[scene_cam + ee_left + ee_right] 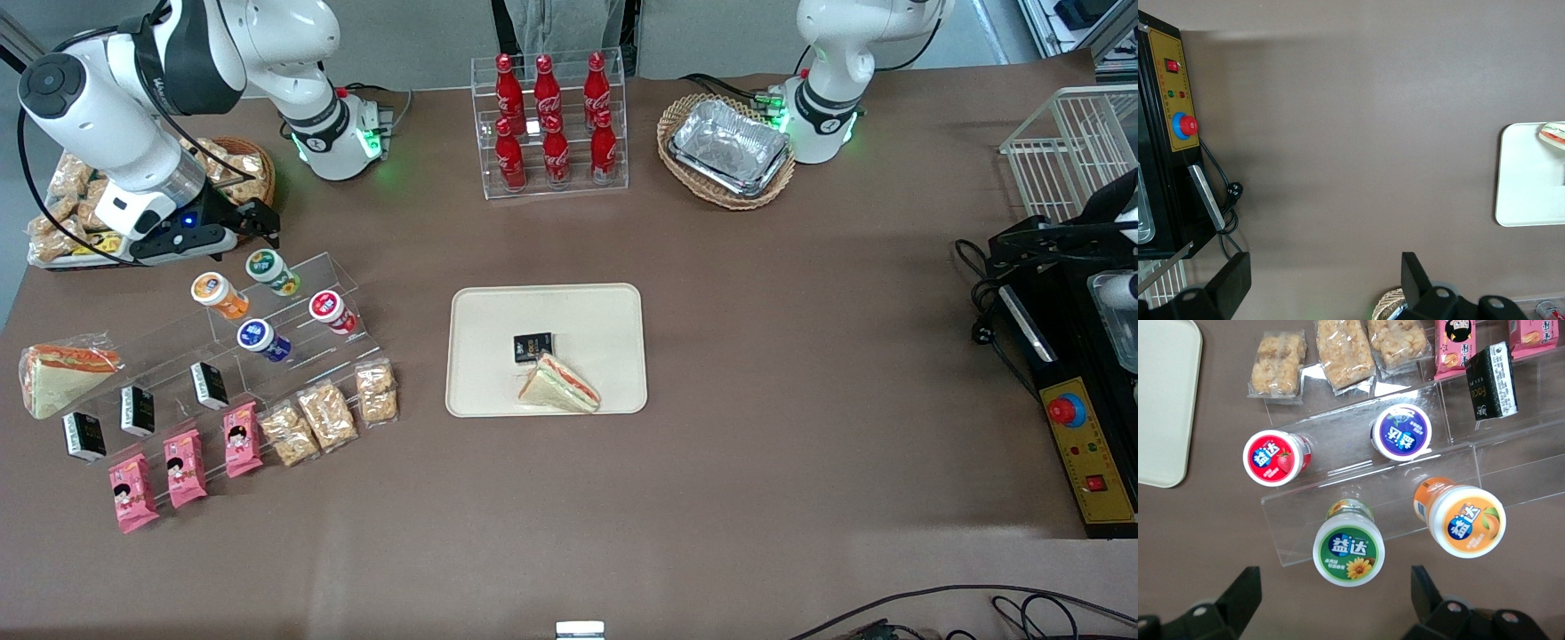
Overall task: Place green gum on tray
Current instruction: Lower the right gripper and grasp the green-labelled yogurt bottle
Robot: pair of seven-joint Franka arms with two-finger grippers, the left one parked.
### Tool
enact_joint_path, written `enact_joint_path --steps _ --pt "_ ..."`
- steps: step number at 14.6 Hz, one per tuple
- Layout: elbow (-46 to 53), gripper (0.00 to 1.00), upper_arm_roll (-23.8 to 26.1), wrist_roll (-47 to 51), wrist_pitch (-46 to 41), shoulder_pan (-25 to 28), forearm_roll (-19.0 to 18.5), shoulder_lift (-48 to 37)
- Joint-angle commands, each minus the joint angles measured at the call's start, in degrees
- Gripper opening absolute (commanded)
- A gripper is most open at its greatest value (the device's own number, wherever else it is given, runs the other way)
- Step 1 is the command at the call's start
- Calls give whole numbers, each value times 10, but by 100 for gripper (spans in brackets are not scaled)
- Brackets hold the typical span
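My gripper hovers open above the green gum on the acrylic rack's top step; orange canister just beside; tray rim well apart.

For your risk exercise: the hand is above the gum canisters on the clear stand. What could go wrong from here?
1. The open hand might bump the orange canister beside the green gum.
2. The tray already holds a sandwich and a black box; the gum might land on them.

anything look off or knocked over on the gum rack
Nothing stands out. The green gum sits on the clear rack with three other canisters, none toppled. The open end effector hovers above it; the tray lies flat.
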Motion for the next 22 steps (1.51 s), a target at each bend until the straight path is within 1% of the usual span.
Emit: enact_joint_path --steps 1,11,14,15,16,17,18,20,22 --pt "-43 100 -2 -11 44 0 5 -22" --pt "-133 100 -3 -13 165 -3 5 -17" --pt "-136 100 -3 -13 171 -4 5 -12" --pt "-136 93 -3 -13 171 -4 5 -12" --pt "-136 71 -3 -13 169 -4 5 -11" --pt "-135 51 -3 -13 169 -4 5 -10" --pt "-134 38 -3 -13 169 -4 5 -7" --pt "-133 27 -3 -11 169 -4 5 -1" --pt "-132 27 -6 -10 169 -4 6 5"
